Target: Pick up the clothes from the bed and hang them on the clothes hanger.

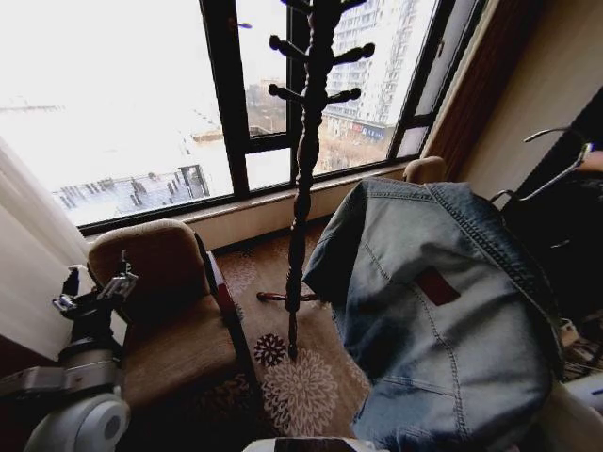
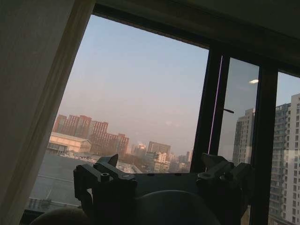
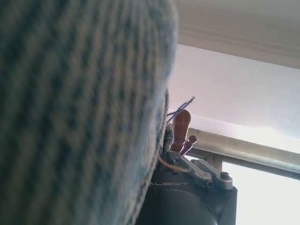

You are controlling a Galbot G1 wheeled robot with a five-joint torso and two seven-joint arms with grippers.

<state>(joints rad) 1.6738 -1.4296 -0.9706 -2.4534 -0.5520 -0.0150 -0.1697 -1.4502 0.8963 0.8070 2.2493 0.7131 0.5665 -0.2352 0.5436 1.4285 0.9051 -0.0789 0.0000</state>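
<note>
Left gripper, seen from my head camera, is raised at my lower left beside a brown padded armchair; whether its dark metal fingers are apart or together I cannot tell from here. At my right the light-blue denim jacket hangs spread out, its back toward me, with stitched seams and a small red rectangular patch; no writing on the patch can be read. Above the jacket's collar a thin curved silver wire hook of the clothes hanger rises at the right edge. Between chair and jacket stands a dark turned-wood coat stand with knobbed pegs, on a floral-patterned carpet, in front of a black-framed window.

Left wrist camera: my left gripper holds nothing, and its two black blocky fingers stand wide apart against the window and distant city buildings.

Right wrist camera: coarse blue-white woven denim of the jacket lies close over the lens. Beside it, in front of a reddish-brown rounded knob of the coat stand, my right gripper shows metal linkages; denim is pressed against it, yet I cannot tell how its fingers stand. Partial lettering reading "ALBOT" is printed on the dark housing.
</note>
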